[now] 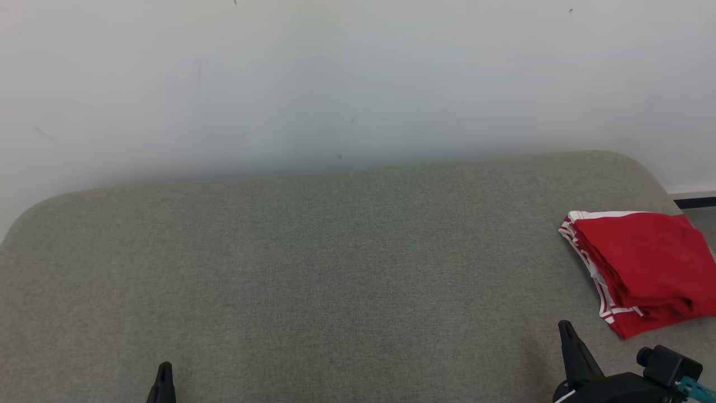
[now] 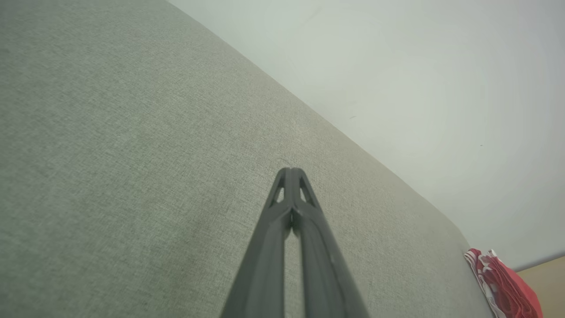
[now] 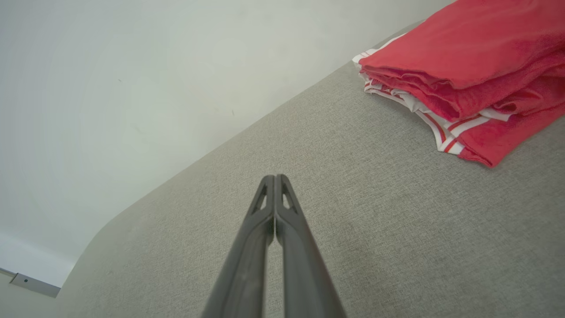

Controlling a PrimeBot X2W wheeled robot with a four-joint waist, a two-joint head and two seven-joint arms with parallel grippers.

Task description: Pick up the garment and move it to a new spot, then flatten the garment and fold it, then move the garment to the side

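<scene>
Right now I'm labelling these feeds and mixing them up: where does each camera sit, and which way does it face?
Head view: on the head, facing forward and down over the grey cushion to the wall; left tool and right tool tips at the bottom edge.
Left wrist view: on the left wrist, facing along its shut tool across the cushion toward the wall.
Right wrist view: on the right wrist, facing along its shut tool, the folded red garment at upper right.
Shared: all three show the garment.

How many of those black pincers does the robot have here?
2. The left pincer is at the lower left, shut; the right pincer is at the lower right, shut, near the folded red garment.
</scene>
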